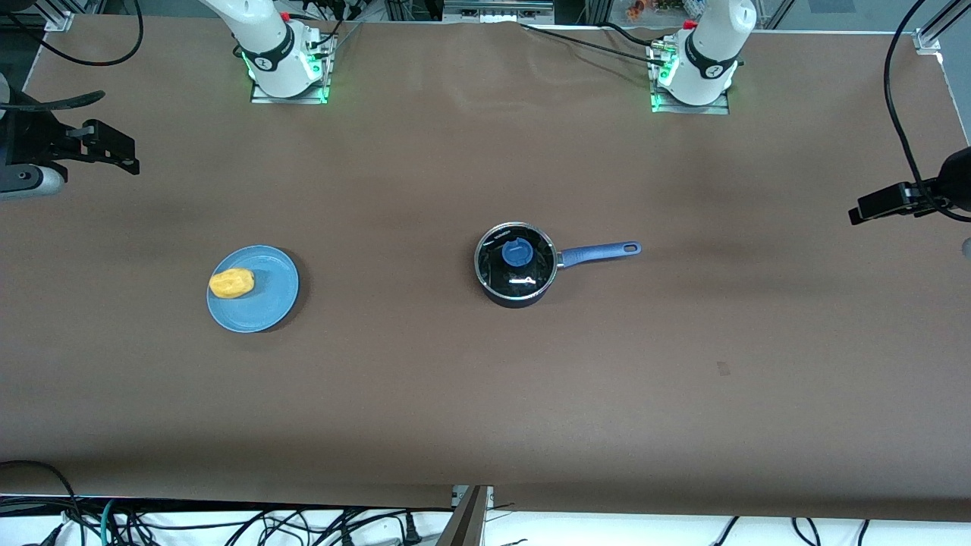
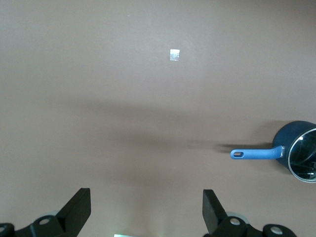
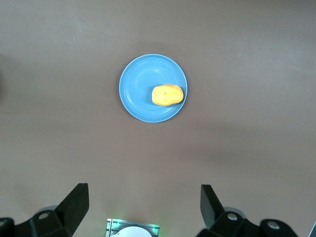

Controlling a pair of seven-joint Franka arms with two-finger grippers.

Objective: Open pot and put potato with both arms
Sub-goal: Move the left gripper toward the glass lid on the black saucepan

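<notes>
The black pot (image 1: 516, 284) stands mid-table with its glass lid (image 1: 531, 277) and blue knob (image 1: 519, 252) on it. Its blue handle (image 1: 599, 252) points toward the left arm's end. The yellow potato (image 1: 231, 283) lies on a light-blue plate (image 1: 262, 299) toward the right arm's end. My left gripper (image 2: 147, 197) is open and empty, high over bare table, with the pot (image 2: 296, 136) off to one side. My right gripper (image 3: 144, 195) is open and empty, high above the table, with the potato (image 3: 167, 95) and plate (image 3: 140, 89) below. Both grippers show in the front view.
The two arm bases (image 1: 284, 64) (image 1: 694, 72) stand along the table edge farthest from the front camera. The black grippers stick in at both table ends (image 1: 76, 144) (image 1: 903, 201). A small pale mark (image 2: 174, 55) lies on the brown table.
</notes>
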